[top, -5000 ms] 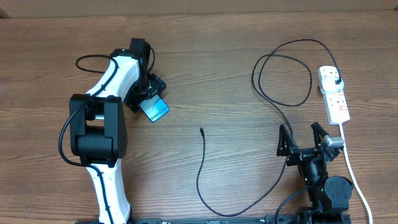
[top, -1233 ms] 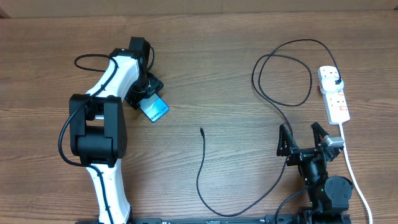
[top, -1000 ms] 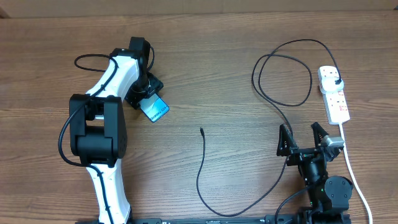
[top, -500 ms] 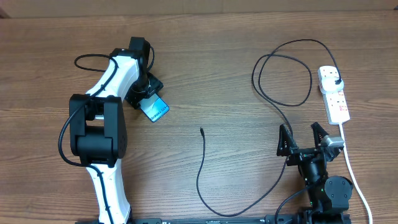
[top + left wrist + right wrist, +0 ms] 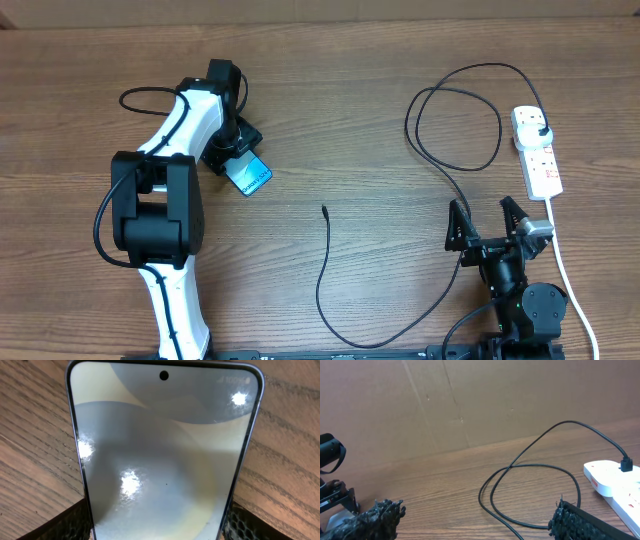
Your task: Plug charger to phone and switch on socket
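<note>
The phone [image 5: 249,175] lies on the table at the left, its light-blue screen sticking out from my left gripper [image 5: 236,160]. In the left wrist view the phone [image 5: 165,450] fills the frame, and my left gripper [image 5: 157,527] is shut on its two long edges. The charger [image 5: 455,185] runs from its black plug in the socket [image 5: 540,160] through a loop to its loose tip [image 5: 324,209] at mid-table. My right gripper [image 5: 487,224] stands open near the front right, empty; the right wrist view shows the charger's loop [image 5: 535,467] beyond the gripper [image 5: 475,522].
The socket's thick white cord [image 5: 567,275] runs down the right side past my right arm. The socket [image 5: 615,482] shows at the right edge of the right wrist view. A cardboard wall [image 5: 470,400] stands behind the table.
</note>
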You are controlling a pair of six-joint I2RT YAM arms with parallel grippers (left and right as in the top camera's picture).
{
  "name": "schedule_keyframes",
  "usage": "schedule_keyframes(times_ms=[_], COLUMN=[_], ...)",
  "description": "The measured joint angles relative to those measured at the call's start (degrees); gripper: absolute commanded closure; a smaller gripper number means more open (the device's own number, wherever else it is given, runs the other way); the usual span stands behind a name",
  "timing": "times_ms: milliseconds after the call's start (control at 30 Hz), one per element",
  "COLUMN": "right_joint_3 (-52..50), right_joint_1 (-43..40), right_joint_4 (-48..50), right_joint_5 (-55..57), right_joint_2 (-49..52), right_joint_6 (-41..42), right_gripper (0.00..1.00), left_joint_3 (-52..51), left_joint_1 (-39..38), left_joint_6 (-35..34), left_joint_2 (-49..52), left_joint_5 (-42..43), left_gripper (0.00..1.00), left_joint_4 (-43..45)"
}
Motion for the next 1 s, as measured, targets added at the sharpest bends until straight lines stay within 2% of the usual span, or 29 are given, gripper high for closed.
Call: schedule_keyframes(times_ms=[433,1000], right_joint_3=[0.0,0.0], right_joint_1=[0.0,0.0], right_joint_4=[0.0,0.0], right_joint_5=[0.0,0.0], right_joint_2=[0.0,0.0], right_joint_6=[0.0,0.0], right_gripper=[0.0,0.0], left_joint_3=[0.7,13.4], left_joint_1=[0.2,0.2], left_joint_6=[0.0,0.7], left_joint_2=[0.2,3.7], left_joint_5=[0.8,3.0], left_gripper=[0.96,0.96], left_joint_4=[-0.5,-9.6])
